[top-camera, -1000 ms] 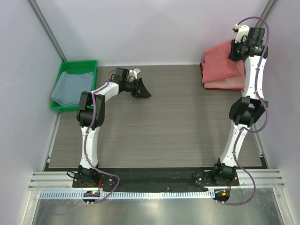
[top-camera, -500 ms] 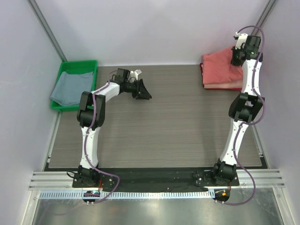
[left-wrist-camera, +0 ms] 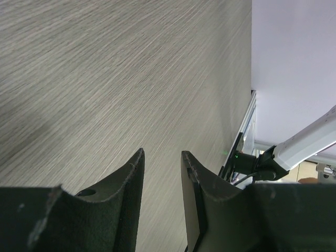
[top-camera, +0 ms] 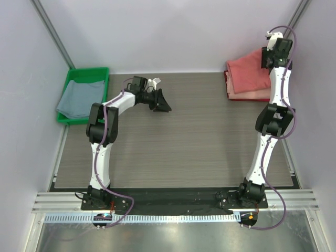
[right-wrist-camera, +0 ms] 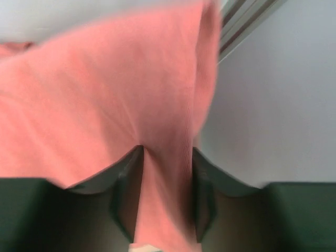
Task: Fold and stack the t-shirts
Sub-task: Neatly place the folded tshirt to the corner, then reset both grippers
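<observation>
Three t-shirts are in play, and the one being worked is the coral-red t-shirt (top-camera: 244, 71), at the far corner of the table (top-camera: 184, 152) opposite the green tray (top-camera: 86, 71). The right gripper (top-camera: 269, 56) is opening its jaws around a fold of that cloth. In the right wrist view, coral fabric lies loose between the parted fingers and drapes away from them. A pale pink t-shirt (top-camera: 251, 96) lies beneath it, its near edge showing. The grey-blue t-shirt (top-camera: 79, 98) lies inside the tray. The left gripper (top-camera: 164, 106) sits low over bare tabletop to the tray's right, jaws parted by a narrow gap and holding nothing.

This looks like the put-down step: laying the top shirt on the pile. Next the right gripper needs to draw clear of the cloth. The side wall (top-camera: 321, 105) stands close beside the right arm, so free room lies only inward.
</observation>
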### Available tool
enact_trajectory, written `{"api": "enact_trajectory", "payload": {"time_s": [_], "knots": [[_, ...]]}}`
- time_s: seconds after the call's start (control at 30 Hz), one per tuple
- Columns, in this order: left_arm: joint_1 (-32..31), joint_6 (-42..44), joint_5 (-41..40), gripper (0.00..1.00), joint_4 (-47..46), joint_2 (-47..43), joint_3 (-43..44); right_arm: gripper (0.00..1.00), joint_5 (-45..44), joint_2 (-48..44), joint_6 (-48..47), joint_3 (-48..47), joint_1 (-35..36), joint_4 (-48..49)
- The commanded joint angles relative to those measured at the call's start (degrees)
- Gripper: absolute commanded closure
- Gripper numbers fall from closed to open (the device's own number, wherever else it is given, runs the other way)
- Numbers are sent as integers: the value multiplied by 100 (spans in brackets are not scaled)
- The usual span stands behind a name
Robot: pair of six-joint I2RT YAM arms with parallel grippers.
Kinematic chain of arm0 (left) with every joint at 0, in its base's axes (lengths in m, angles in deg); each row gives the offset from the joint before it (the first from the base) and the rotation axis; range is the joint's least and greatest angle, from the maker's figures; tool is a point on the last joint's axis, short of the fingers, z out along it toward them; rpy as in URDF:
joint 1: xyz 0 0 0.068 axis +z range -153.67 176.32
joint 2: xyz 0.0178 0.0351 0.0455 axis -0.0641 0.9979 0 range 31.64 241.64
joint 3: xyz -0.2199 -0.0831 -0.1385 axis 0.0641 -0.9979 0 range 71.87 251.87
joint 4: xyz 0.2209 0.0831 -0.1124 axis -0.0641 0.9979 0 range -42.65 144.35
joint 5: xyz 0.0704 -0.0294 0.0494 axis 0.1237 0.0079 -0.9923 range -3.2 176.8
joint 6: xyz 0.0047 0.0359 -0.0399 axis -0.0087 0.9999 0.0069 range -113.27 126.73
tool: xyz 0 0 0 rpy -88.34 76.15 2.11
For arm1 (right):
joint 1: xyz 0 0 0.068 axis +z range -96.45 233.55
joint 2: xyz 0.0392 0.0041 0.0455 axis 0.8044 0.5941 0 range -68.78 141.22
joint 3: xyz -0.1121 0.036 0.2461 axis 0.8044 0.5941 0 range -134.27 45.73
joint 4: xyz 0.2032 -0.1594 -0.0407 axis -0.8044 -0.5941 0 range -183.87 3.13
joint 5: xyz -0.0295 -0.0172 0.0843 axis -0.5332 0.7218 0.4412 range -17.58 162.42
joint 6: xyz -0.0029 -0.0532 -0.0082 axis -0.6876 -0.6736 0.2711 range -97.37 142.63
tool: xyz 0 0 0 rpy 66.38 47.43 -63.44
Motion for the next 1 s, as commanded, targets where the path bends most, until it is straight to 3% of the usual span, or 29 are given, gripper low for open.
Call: {"api": "enact_trajectory", "payload": {"time_s": [0.0,0.13,0.27,0.4,0.47,0.5,0.57,0.6,0.73,0.77,0.83,0.87,0.97], "knots": [[-32,126,-3,64,25,-377,-2,53,-486,-148,29,-162,-27,622],[-32,214,-12,64,95,-438,15,35,-1118,-516,-155,120,-27,666],[-6,179,-12,64,87,-517,6,31,-1322,-1210,-253,690,-45,806],[73,126,-108,62,69,-631,67,20,-480,-1940,317,1480,-27,501],[117,649,-711,56,636,-702,348,3,461,-2344,886,2049,17,324],[117,915,-1020,53,928,-728,506,0,680,-2502,1038,2306,139,288],[109,1433,-1731,47,1673,-842,954,0,946,-3019,1275,2851,350,279],[109,1810,-2300,36,1817,-877,1069,0,920,-3205,1425,3332,629,323],[126,2236,-3412,25,2354,-1018,1447,0,209,-3900,2075,4442,1560,481],[118,2218,-3561,15,2372,-1149,1395,0,16,-4162,2216,4845,1790,542],[118,2209,-3966,12,2276,-1351,1072,0,-21,-4366,2384,5207,2290,604],[117,2192,-4115,4,2232,-1509,957,0,-238,-4463,2436,5531,2450,657],[117,2174,-4581,0,2144,-1738,587,0,-345,-4700,2560,5902,2785,833]]}}
